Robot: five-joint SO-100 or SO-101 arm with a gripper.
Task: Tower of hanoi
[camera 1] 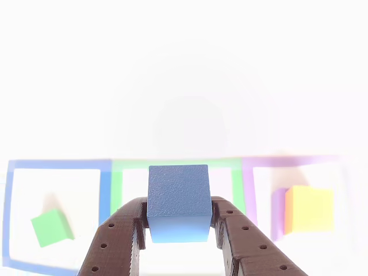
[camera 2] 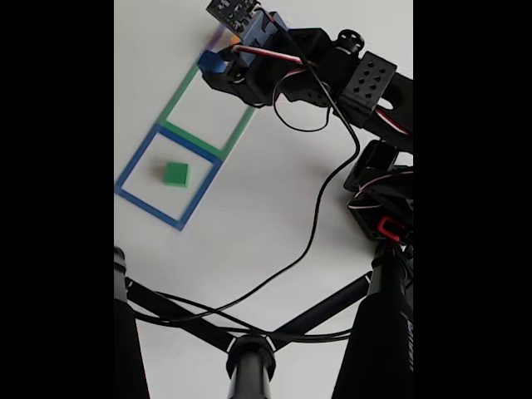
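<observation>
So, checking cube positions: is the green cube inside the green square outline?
No, the green cube lies inside the blue square outline.

In the other view the gripper (camera 1: 177, 221) is cut off by the near edge, and its fingers hide the blue cube's (camera 1: 177, 198) lower sides. The purple cube (camera 1: 279, 213) shows as a mere sliver behind the orange cube (camera 1: 309, 209). Glare washes out the far bench (camera 1: 184, 75). In the fixed view the arm hides the purple outline (camera 2: 218, 35), and the blue cube there (camera 2: 211, 61) is perhaps too small to judge.
</observation>
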